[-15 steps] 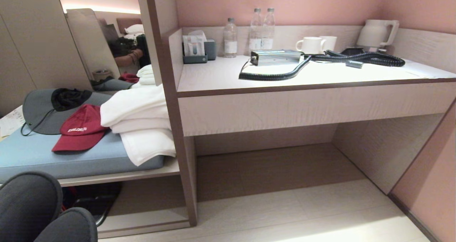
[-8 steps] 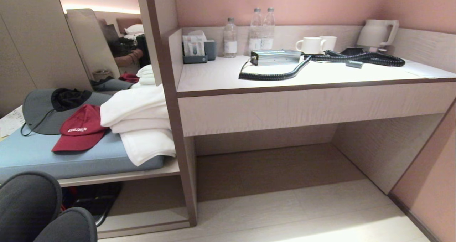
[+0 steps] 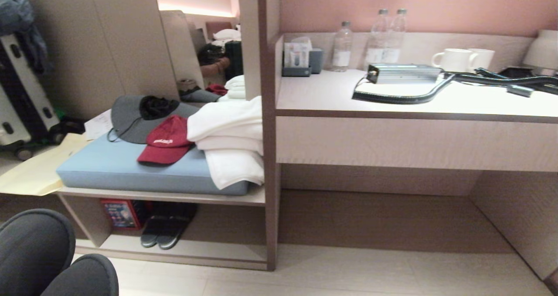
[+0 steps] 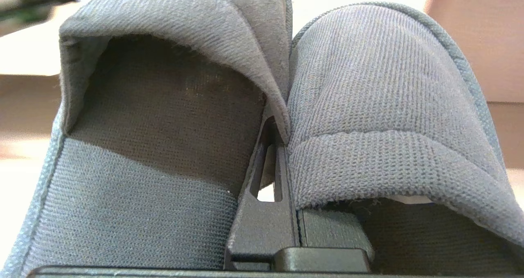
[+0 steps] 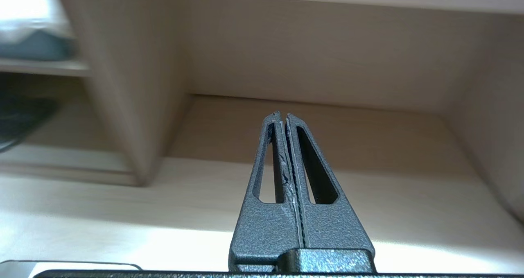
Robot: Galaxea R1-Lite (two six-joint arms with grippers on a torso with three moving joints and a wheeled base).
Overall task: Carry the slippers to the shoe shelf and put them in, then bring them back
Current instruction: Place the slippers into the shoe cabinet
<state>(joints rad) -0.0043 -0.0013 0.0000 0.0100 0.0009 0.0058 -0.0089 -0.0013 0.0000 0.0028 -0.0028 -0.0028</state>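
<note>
The slippers (image 3: 39,252) are grey-blue fabric, and their two rounded toes poke into the bottom left corner of the head view. In the left wrist view both slippers (image 4: 368,118) fill the picture side by side, one dark foot opening facing the camera. My left gripper (image 4: 275,126) is shut on their touching inner edges; its tips are buried in the fabric. The shoe shelf (image 3: 205,252) is the low open cubby under the cushioned bench, bounded by a vertical divider panel (image 3: 271,191). My right gripper (image 5: 283,115) is shut and empty, pointing at the recess under the desk.
Black slides (image 3: 168,228) and a red box (image 3: 120,213) sit inside the cubby. Caps and folded white towels (image 3: 231,139) lie on the blue cushion (image 3: 117,169). A suitcase (image 3: 22,100) stands far left. The desk counter (image 3: 414,108) holds bottles, mugs and a coiled cable.
The whole head view has shifted right as the camera turned left, bringing the suitcase and the cubby's inside into view. The slippers keep their place in the picture.
</note>
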